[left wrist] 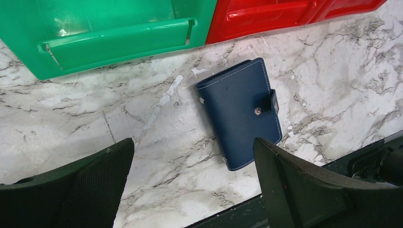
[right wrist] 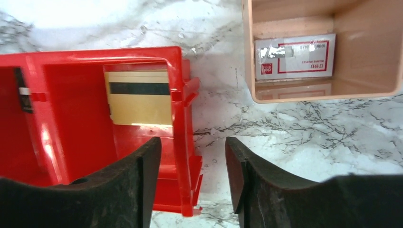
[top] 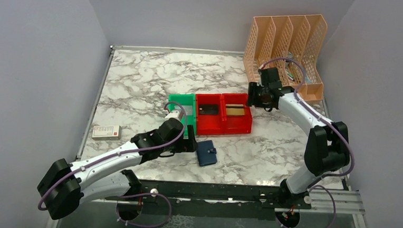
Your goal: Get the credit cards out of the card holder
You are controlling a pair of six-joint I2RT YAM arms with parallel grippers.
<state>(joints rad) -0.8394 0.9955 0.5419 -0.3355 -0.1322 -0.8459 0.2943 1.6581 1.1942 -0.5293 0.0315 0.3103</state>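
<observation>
The card holder (top: pixel 206 153) (left wrist: pixel 240 111) is a dark navy wallet lying flat on the marble near the front edge, folded and unsnapped. My left gripper (top: pixel 192 145) (left wrist: pixel 195 156) hovers just left of it, open, with only its near corner between the fingers. A gold card with a black stripe (top: pixel 235 111) (right wrist: pixel 139 97) lies in the red bin's right compartment, and a dark card (top: pixel 208 110) (right wrist: pixel 23 90) in its left one. My right gripper (top: pixel 251 98) (right wrist: pixel 192 161) hangs open over the red bin's right wall, which passes between the fingers untouched.
The red bin (top: pixel 222 130) (right wrist: pixel 177 118) and a green bin (top: pixel 182 98) (left wrist: pixel 114 42) sit side by side mid-table. A peach file organizer (top: pixel 285 50) (right wrist: pixel 323 90) stands back right with a white box (right wrist: pixel 294 56) inside. Another small white box (top: pixel 106 132) lies at the left.
</observation>
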